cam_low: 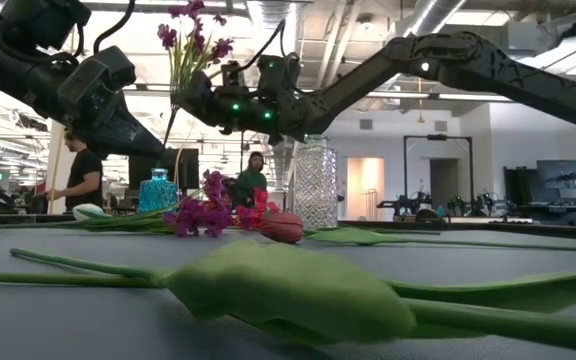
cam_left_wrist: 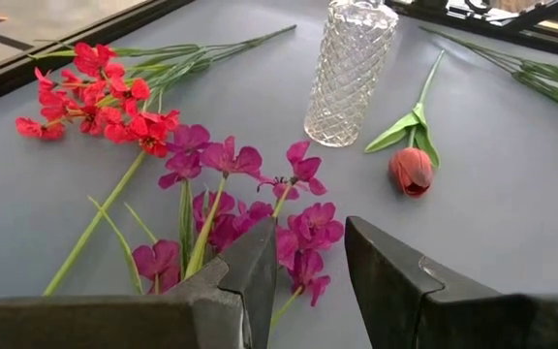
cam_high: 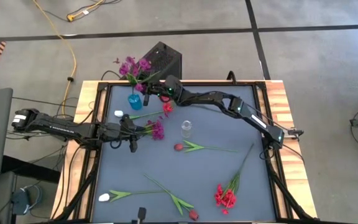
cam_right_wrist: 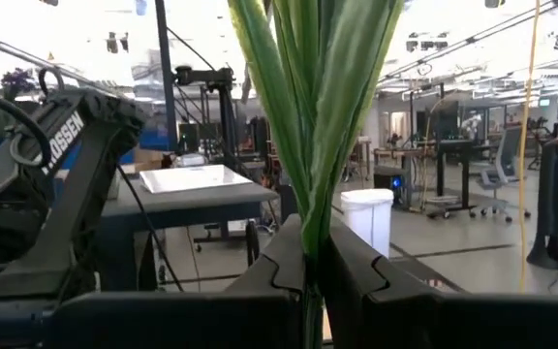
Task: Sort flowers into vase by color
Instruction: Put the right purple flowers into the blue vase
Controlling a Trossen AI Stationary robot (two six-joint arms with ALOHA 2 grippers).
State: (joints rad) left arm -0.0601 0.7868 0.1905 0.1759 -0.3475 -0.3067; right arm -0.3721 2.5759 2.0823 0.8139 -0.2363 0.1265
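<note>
Right gripper [cam_high: 146,86] clamped on purple flowers [cam_high: 133,66] at stem, over blue vase [cam_high: 135,101], table 11 o'clock; light, floppy, grip low on stem. Left gripper [cam_high: 133,139] part open beside purple bunch [cam_high: 156,129]

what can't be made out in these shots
- Right wrist view: the right gripper is shut on the purple flower stem, but the blooms are cut off by the top edge.
- Left wrist view: whether the left gripper actually pinches the purple flower cluster; its own fingers hide the stems.
- Low view: the blue vase mouth, hidden behind the left arm.
</note>
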